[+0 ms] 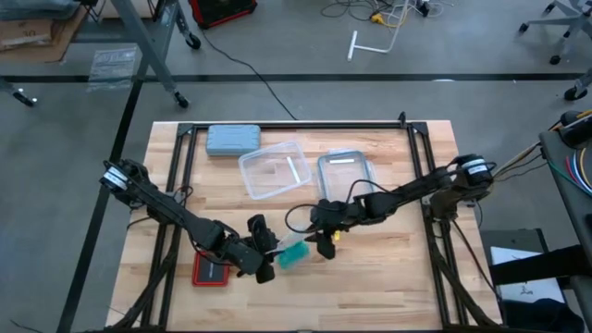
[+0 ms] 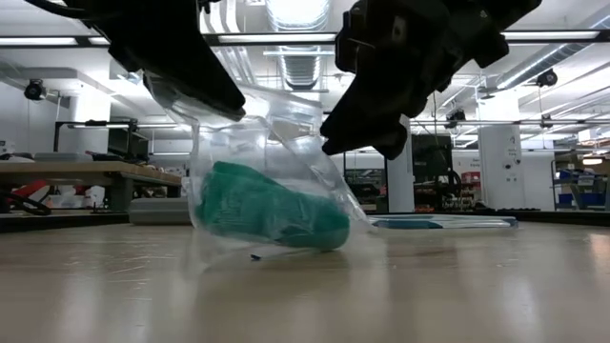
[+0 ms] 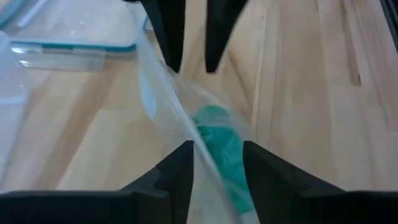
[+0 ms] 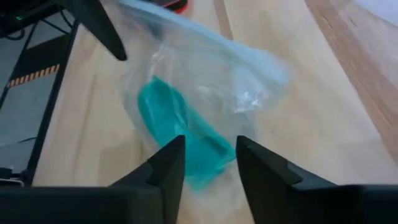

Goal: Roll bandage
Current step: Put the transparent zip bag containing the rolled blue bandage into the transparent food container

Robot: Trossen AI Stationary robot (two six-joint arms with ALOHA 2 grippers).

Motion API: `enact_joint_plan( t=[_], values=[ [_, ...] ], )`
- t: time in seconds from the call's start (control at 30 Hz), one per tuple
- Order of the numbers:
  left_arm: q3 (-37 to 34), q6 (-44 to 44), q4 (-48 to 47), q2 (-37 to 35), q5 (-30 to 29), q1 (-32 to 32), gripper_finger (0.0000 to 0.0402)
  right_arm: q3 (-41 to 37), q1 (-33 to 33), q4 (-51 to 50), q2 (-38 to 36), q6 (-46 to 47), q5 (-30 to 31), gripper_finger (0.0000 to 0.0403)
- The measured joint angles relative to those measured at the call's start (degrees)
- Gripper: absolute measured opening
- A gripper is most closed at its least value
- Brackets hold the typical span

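Near the table's (image 1: 388,277) front middle, the left hand (image 3: 214,163) and right hand (image 4: 208,155), each part open, are at opposite edges of a clear plastic bag (image 2: 276,143) holding the teal bandage (image 2: 272,210), its bottom resting on the wood.

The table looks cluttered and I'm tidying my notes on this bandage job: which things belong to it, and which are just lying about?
In the job:
- bandage, teal, inside a clear plastic bag
- left gripper and right gripper, both at the bag

Lying about:
- grey-blue case
- clear container and its lid
- red-edged device
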Motion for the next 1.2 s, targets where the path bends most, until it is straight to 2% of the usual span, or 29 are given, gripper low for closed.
enact_joint_plan(
  t=[0.2, 0.3, 0.4, 0.53, 0.77, 1.07, 1.2],
  values=[
    [-1.49, 0.71, 2.12, 0.0, 0.19, -0.08, 0.0073, 0.6, -0.25, -0.62, 0.22, -2.81, -2.89, 0.0094],
    [-1.58, 3.0, 2.16, 0.0, 0.94, -0.24, 0.004, 0.6, -0.14, -2.13, -0.09, -5.56, -3.62, 0.0104],
    [-1.6, 4.93, 2.3, 0.02, 1.11, -0.46, 0.0007, 0.6, -0.14, -2.16, -0.17, -6.45, -3.97, 0.0133],
    [-1.55, 5.47, 2.88, 0.02, 1.04, -0.46, 0.0015, 0.6, -0.16, -1.95, -0.1, -5.49, -6.81, 0.0184],
    [-1.55, 10.01, 5.8, 0.02, 1.05, -0.46, 0.0003, 0.56, -0.86, -0.57, -0.01, -6.72, -6.98, 0.0249],
    [-1.55, 10.24, 6.13, 0.02, 2.09, -0.59, 0.0001, 0.53, -4.29, -2.72, -1.02, -6.86, -6.94, 0.0268],
    [-1.55, 10.21, 6.13, 0.02, 2.05, -0.59, 0.0001, 0.51, -4.12, 0.53, -0.25, -7.39, -10.77, 0.0265]
  ],
)
